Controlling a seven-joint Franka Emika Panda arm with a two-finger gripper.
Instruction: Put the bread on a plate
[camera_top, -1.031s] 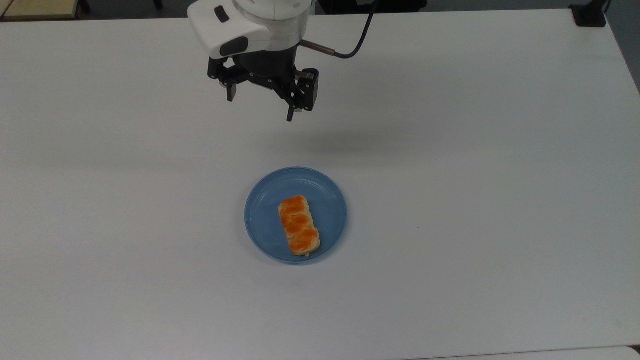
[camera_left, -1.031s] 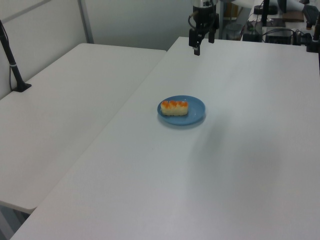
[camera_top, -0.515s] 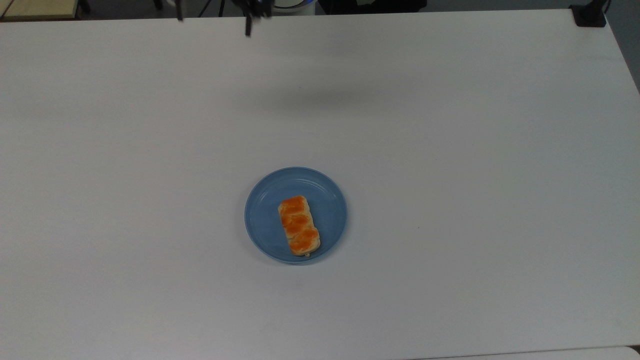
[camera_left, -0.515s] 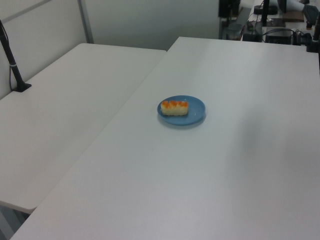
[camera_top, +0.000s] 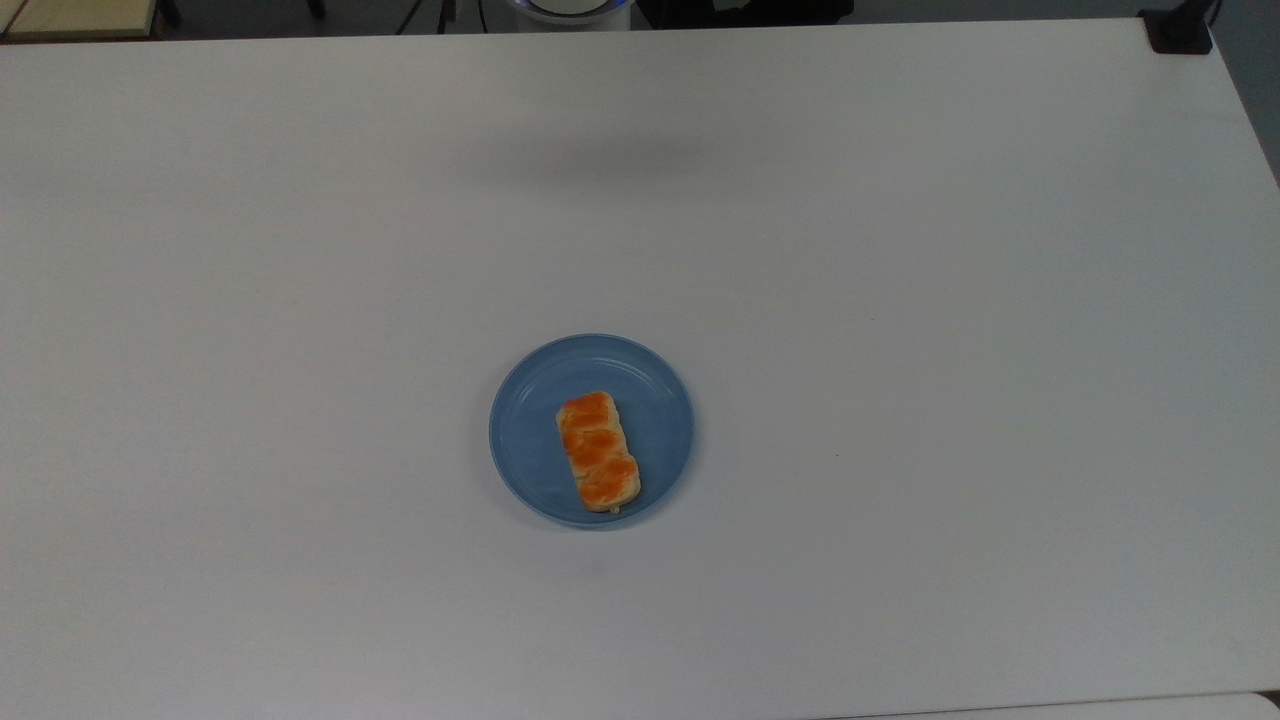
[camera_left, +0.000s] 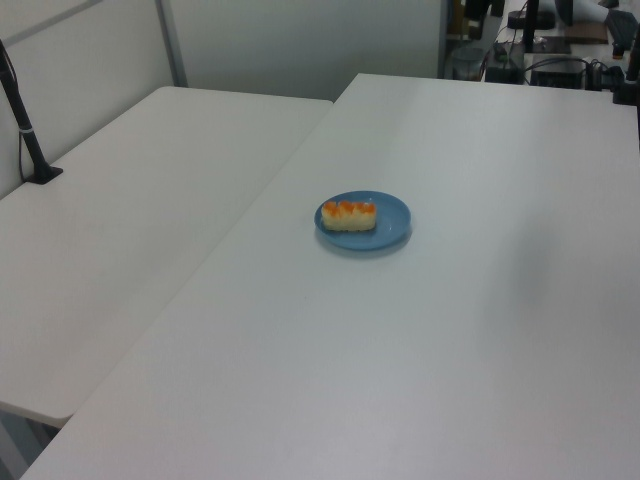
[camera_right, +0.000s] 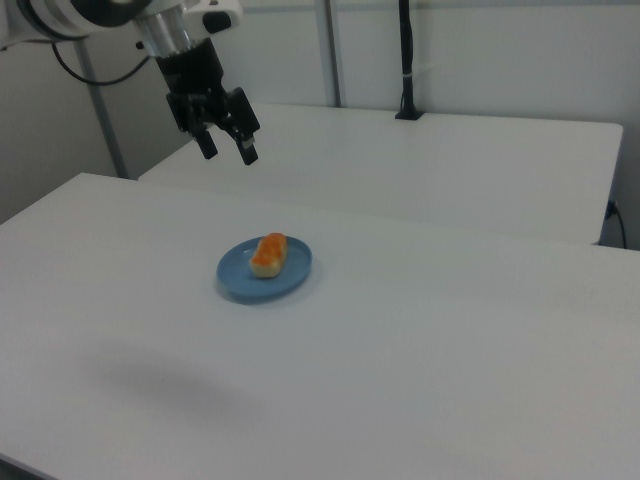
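Observation:
The pale-yellow bread (camera_top: 598, 451) with orange-brown glazed bumps lies on the round blue plate (camera_top: 530, 400) near the middle of the white table. The left view shows the bread (camera_left: 349, 215) toward the left side of the plate (camera_left: 393, 215). In the right view the bread (camera_right: 268, 254) rests on the plate (camera_right: 235, 277), and my gripper (camera_right: 227, 148) hangs high above the table to the upper left of the plate, well clear of it. It is open, with nothing between its black fingers.
A second white table (camera_left: 140, 200) adjoins on the left view's left. A black post (camera_right: 404, 60) stands at the back in the right view. A black clamp (camera_top: 1178, 28) sits at the top view's upper right corner. Cables and equipment (camera_left: 560, 60) lie beyond the table's far edge.
My gripper has risen and pulled back out of the top view, and only its fingertips still show at the left view's top edge. The bread and plate have not moved.

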